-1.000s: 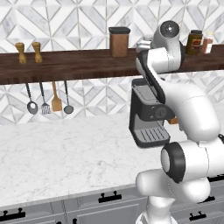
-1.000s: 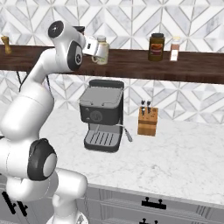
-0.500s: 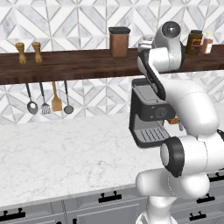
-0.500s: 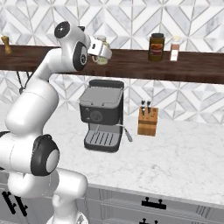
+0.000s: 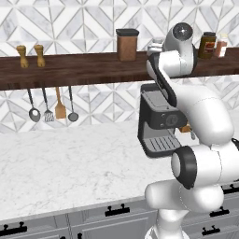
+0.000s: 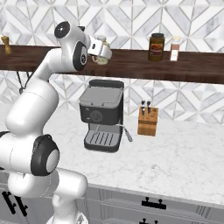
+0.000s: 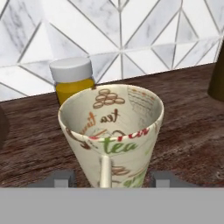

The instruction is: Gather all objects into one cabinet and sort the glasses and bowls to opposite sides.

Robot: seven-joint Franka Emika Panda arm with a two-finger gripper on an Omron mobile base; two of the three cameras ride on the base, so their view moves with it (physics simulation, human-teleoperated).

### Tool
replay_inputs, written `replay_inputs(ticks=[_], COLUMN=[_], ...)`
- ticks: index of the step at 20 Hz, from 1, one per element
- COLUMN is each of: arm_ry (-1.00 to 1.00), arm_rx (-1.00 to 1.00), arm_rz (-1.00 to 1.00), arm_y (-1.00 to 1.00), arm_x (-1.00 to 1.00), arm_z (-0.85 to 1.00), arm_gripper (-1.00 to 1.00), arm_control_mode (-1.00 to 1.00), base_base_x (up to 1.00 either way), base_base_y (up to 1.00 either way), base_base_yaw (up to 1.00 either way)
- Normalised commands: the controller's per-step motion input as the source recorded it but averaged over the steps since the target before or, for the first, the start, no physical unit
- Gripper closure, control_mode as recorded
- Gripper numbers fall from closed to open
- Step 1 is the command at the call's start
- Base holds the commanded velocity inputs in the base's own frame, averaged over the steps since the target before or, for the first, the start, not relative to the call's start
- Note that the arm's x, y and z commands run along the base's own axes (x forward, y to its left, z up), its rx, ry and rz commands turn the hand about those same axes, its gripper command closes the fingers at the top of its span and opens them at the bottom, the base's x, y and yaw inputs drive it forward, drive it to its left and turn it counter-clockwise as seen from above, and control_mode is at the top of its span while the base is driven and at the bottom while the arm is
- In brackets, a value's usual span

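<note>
Gripper [image 7: 111, 181] was up at the wooden shelf [image 7: 188, 113], tips either side of the cream cup [image 7: 111, 131]; couldn't tell whether the jaws had clamped it or stood clear. Yellow jar [image 7: 74, 81] stood just behind the cup. Risks: a loose grip tips the tapered cup, or a forward nudge knocks the jar.

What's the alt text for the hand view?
A cream cup printed with "tea" lettering stands upright between the gripper fingertips on a dark wooden shelf. Behind it is a white-lidded yellow jar against marble tile.
</note>
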Motion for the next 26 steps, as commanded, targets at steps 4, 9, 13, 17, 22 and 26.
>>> replay_inputs(ticks=[4, 9, 13, 17, 22, 26], arm_ry=[0.00, 0.03, 0.03, 0.00, -0.01, -0.01], arm_rx=[0.00, 0.00, 0.00, 0.00, 0.00, 0.00], arm_rz=[0.00, 0.00, 0.00, 0.00, 0.00, 0.00], arm_y=[0.00, 0.00, -0.04, -0.05, -0.01, 0.00], arm_x=[0.00, 0.00, -0.02, -0.50, -0.71, -0.58], arm_z=[0.00, 0.00, 0.00, 0.04, 0.08, 0.12], arm_gripper=[1.00, 1.00, 1.00, 1.00, 1.00, 1.00], arm_control_mode=[-1.00, -1.00, -1.00, -1.00, -1.00, -1.00], base_base_x=[0.00, 0.00, 0.00, 0.00, 0.00, 0.00], base_base_y=[0.00, 0.00, 0.00, 0.00, 0.00, 0.00], base_base_yaw=[0.00, 0.00, 0.00, 0.00, 0.00, 0.00])
